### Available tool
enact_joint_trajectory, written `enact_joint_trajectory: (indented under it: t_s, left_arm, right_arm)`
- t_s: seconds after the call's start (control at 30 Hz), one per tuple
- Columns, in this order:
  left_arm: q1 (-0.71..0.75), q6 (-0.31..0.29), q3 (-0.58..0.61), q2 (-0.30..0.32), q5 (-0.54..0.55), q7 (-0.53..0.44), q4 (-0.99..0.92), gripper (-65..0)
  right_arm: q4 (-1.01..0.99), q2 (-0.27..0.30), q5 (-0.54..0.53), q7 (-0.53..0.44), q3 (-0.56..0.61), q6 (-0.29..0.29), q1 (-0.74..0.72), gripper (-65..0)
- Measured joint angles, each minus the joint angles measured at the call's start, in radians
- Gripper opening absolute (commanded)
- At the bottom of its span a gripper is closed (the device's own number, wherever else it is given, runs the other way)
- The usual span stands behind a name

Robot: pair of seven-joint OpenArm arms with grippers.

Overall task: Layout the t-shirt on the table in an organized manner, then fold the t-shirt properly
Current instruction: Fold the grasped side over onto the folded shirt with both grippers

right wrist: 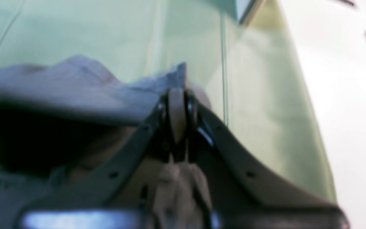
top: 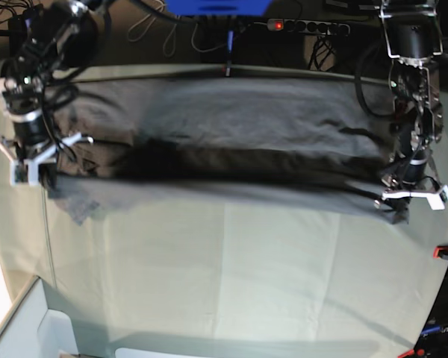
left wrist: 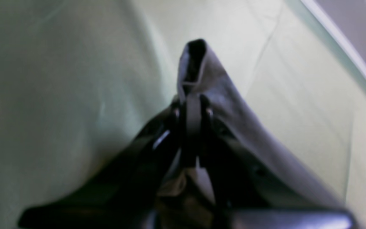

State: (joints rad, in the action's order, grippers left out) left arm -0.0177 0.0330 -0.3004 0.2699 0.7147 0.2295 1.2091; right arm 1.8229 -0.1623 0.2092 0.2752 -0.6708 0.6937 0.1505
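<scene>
The dark grey t-shirt [top: 246, 119] hangs stretched wide between my two grippers, across the far half of the pale green table [top: 246, 268]. Its lower edge sags and casts a shadow on the cloth. My left gripper [top: 405, 200], on the base view's right, is shut on a shirt corner. In the left wrist view the fingers [left wrist: 193, 111] pinch a fold of grey fabric [left wrist: 233, 105] above the table [left wrist: 75, 79]. My right gripper [top: 41, 170], on the base view's left, is shut on the other end. The right wrist view shows its fingers [right wrist: 177, 105] clamped on the fabric [right wrist: 75, 86].
A white box [top: 30, 328] stands at the near left corner. Red-orange clips [top: 446, 252] sit on the table's right edge. A power strip [top: 306, 27] and cables lie behind the far edge. The table's edge [right wrist: 310, 127] is close to my right gripper.
</scene>
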Motion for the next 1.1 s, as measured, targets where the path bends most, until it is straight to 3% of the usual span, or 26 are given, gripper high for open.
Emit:
enact_joint_trajectory:
  t_s: [0.3, 0.67, 0.7, 0.77, 0.9, 1.1]
  left_arm:
    - [0.037, 0.0, 0.0, -0.001, -0.003, -0.002, -0.002, -65.0]
    - [0.144, -0.003, 0.001, 0.002, -0.003, -0.002, 0.093, -65.0]
    - [0.154, -0.015, 0.001, 0.004, -0.002, -0.002, 0.102, -65.0]
    - [0.167, -0.1, 0.0, 0.013, -0.011, -0.003, 0.106, -65.0]
    - [0.176, -0.243, -0.005, 0.012, -0.132, -0.007, 0.111, -65.0]
    - [0.239, -0.36, -0.006, 0.012, -0.195, 0.003, 0.107, -65.0]
  right_arm:
    - [0.001, -0.001, -0.061, -0.002, 0.003, 0.002, 0.132, -65.0]
    - [-0.051, -0.001, -0.077, -0.006, 0.004, 0.001, 0.154, -65.0]
    - [-0.053, -0.002, -0.077, -0.006, 0.005, 0.001, 0.153, -65.0]
    - [-0.055, -0.001, -0.077, -0.007, 0.004, 0.001, 0.152, -65.0]
    - [-0.055, -0.002, -0.079, -0.005, 0.004, 0.001, 0.152, -65.0]
    - [-0.055, -0.001, -0.079, -0.009, 0.004, 0.001, 0.15, -65.0]
